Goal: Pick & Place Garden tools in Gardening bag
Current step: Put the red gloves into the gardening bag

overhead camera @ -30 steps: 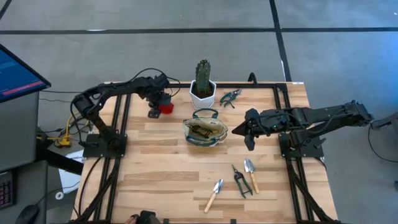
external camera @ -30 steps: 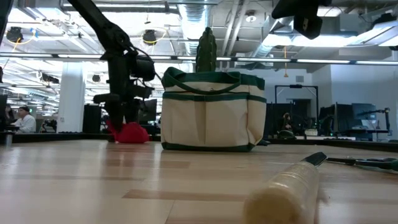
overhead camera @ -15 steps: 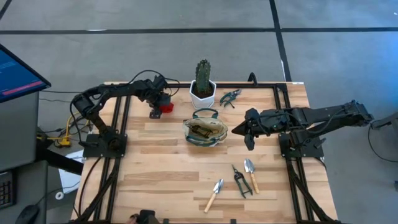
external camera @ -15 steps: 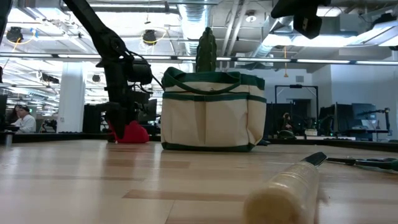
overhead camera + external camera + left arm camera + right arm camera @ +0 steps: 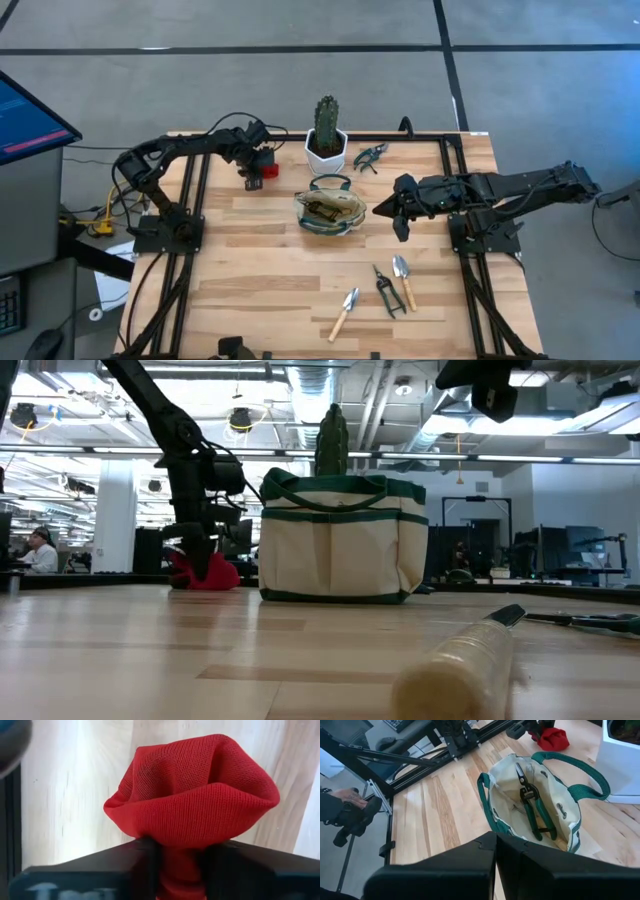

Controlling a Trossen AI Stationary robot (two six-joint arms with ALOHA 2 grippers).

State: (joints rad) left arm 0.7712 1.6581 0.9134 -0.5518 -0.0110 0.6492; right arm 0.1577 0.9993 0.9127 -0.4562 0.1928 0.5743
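Lighting even and bright overall, diffuse from overhead. High view: table (image 5: 260, 260) well lit, shadows soft and short, none hard. Low view: ceiling lights (image 5: 240, 418) w/ mild glare, strip fixtures blown out at upper right; arms read as dark silhouettes vs bright room. Near wooden handle (image 5: 455, 665) heavily out of focus; gardening bag (image 5: 340, 540) sharp. Left wrist view: red fabric (image 5: 192, 800) crisp, weave visible, near fingers (image 5: 145, 865) blurred. Right wrist view: near gripper body soft, bag interior clear; lines bend twd edges.
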